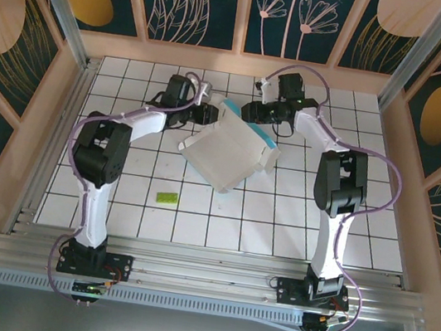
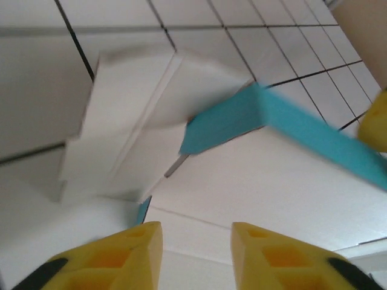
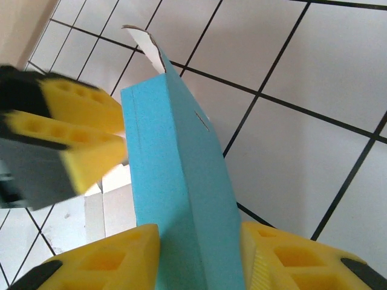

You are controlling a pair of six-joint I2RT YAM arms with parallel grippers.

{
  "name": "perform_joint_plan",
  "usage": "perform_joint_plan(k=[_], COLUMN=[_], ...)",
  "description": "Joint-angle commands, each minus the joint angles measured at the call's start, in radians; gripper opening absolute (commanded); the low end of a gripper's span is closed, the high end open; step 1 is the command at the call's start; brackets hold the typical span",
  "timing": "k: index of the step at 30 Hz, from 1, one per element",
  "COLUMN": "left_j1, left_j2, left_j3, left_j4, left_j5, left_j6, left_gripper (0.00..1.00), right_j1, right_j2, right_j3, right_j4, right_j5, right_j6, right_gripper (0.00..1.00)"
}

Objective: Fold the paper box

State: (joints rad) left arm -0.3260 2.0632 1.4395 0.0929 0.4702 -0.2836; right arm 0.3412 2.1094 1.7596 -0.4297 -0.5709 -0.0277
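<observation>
Paper box (image 1: pixel 226 154) tilted on desk (image 1: pixel 361 230), far of centre, white face up (blue wall (image 3: pixel 181 169) raised at far right). Pinched along that wall by right jaws; beside left jaws, parted, gripping nothing.

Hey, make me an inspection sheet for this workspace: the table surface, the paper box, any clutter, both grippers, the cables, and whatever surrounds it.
Surface: white tiled table with dark grid lines.
Job's things: paper box partly folded, whitish face up, a light blue wall raised on its right side.
Clutter: small green piece lying alone on the tiles, nearer the arm bases than the box.
Grippers: left gripper open, jaws apart over the white card; right gripper shut on the box's blue wall.
Cables: purple cables looped along both arms.
Surroundings: wooden-framed floral wall panels; metal rails at the near edge.
</observation>
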Motion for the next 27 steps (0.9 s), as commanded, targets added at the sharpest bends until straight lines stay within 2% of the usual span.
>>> perform_joint_plan(k=[1, 3, 8, 11, 13, 15, 18, 20, 27], left_j1=[0.040, 0.066, 0.118, 0.146, 0.150, 0.151, 0.150, 0.151, 0.150], left_j2=[-0.084, -0.081, -0.003, 0.046, 0.076, 0.119, 0.181, 0.225, 0.361], left_j3=[-0.026, 0.002, 0.108, 0.167, 0.206, 0.263, 0.337, 0.397, 0.574], left_j4=[-0.010, -0.051, -0.110, -0.140, -0.160, -0.216, -0.268, -0.288, -0.346], left_j5=[-0.060, -0.057, 0.085, 0.255, 0.292, 0.334, 0.386, 0.414, 0.494], left_j6=[0.108, 0.188, 0.423, 0.597, 0.690, 0.855, 1.001, 1.035, 0.993], left_gripper=[0.42, 0.43, 0.47, 0.53, 0.59, 0.60, 0.61, 0.61, 0.64], right_j1=[0.020, 0.023, 0.025, 0.032, 0.035, 0.038, 0.043, 0.048, 0.049], right_j2=[-0.028, -0.028, -0.035, -0.032, -0.029, -0.023, -0.014, -0.011, -0.014], right_j3=[-0.021, -0.019, -0.017, -0.011, -0.010, -0.005, 0.012, 0.022, 0.016], right_j4=[-0.041, -0.044, -0.054, -0.069, -0.072, -0.079, -0.097, -0.113, -0.119], right_j5=[0.043, 0.044, 0.031, 0.035, 0.035, 0.034, 0.032, 0.040, 0.040], right_j6=[-0.037, -0.039, -0.057, -0.068, -0.072, -0.076, -0.086, -0.095, -0.106], right_gripper=[0.40, 0.40, 0.39, 0.39, 0.39, 0.39, 0.39, 0.39, 0.38])
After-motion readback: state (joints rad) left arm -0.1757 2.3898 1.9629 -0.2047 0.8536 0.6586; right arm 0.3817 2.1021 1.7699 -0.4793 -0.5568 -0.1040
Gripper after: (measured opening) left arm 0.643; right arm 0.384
